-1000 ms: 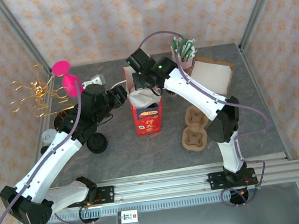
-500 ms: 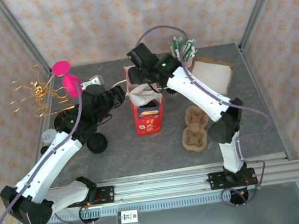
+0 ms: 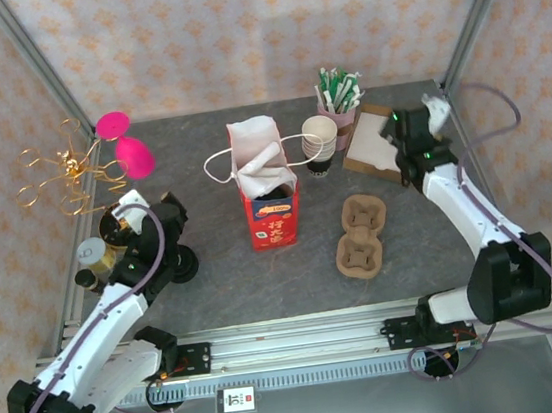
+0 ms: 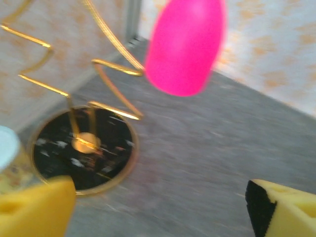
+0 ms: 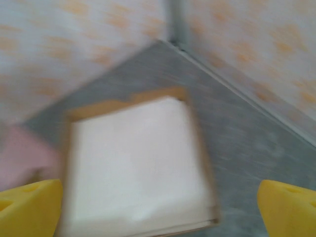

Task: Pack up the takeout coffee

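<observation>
A red and white paper bag stands open in the middle of the table, its handles sticking out to the left and right. A stack of paper cups stands just right of it. A brown pulp cup carrier lies in front of the cups. My left gripper is open near the gold stand's black base, with nothing between its yellow fingertips. A lidded cup stands to its left. My right gripper is open over the box of white napkins.
A gold wire stand with pink ornaments fills the back left. A pink cup of stirrers stands at the back. A black lid lies by the left arm. Cage posts and walls close in both sides.
Both arms have pulled away from the bag: the left back toward the gold stand, the right out to the napkin box. Both grippers have opened. The cup stack now shows beside the bag.
</observation>
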Controlling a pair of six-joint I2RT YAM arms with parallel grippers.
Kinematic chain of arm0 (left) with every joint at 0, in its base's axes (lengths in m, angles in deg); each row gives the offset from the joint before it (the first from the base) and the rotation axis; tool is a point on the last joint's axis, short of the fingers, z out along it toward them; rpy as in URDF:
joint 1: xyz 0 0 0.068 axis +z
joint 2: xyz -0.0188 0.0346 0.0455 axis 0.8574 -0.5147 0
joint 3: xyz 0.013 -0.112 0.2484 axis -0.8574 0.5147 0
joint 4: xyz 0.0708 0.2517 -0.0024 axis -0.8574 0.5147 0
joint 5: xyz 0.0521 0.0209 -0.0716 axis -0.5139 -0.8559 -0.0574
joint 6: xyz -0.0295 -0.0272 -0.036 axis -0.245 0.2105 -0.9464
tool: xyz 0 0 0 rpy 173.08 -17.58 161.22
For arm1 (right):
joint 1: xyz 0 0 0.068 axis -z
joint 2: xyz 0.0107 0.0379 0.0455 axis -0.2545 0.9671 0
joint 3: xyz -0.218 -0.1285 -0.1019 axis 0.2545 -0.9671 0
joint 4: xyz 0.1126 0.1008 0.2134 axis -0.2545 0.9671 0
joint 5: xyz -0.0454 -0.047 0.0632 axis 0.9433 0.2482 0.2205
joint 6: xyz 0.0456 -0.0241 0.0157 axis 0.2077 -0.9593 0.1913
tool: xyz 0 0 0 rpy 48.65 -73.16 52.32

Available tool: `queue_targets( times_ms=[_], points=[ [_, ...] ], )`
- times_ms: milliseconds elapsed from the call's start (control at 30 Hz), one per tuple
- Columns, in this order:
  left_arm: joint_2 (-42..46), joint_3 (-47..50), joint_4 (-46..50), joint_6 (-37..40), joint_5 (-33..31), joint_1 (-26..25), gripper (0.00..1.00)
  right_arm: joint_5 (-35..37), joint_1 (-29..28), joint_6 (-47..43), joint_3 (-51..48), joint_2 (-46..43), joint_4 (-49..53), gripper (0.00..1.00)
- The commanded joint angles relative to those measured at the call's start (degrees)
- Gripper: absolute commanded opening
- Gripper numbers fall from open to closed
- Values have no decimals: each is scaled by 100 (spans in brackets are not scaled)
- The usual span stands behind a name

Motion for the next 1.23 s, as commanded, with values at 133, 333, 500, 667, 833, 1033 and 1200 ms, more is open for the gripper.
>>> queue_targets(
  times_ms=[133,333,500,667,833,1033,1200],
  points=[
    [-931,1506,-4648,2110,55,748,99,375,442,-542,-2698,539,-4734,100],
    [-2614,1768,-7051,3091,767,908,99,-1069,457,-1428,-2844,1053,-5662,100],
    [-3435,2182,-8730,3529,1608,1043,100,-2180,412,-1948,-4207,818,-7960,100],
    [-3542,2071,-8418,3207,2997,1673,100,-2149,405,-1953,-4253,1055,-8278,100],
    [-3750,1880,-8202,2926,3273,1956,100,-2131,385,-1967,-4208,952,-8013,99],
    [-3833,1964,-8532,2968,3245,1960,100,-2102,357,-2012,-4161,1005,-7981,100],
    [-3805,1944,-8441,2952,3262,1960,100,-2052,304,-2035,-4193,975,-8016,100]
  ],
)
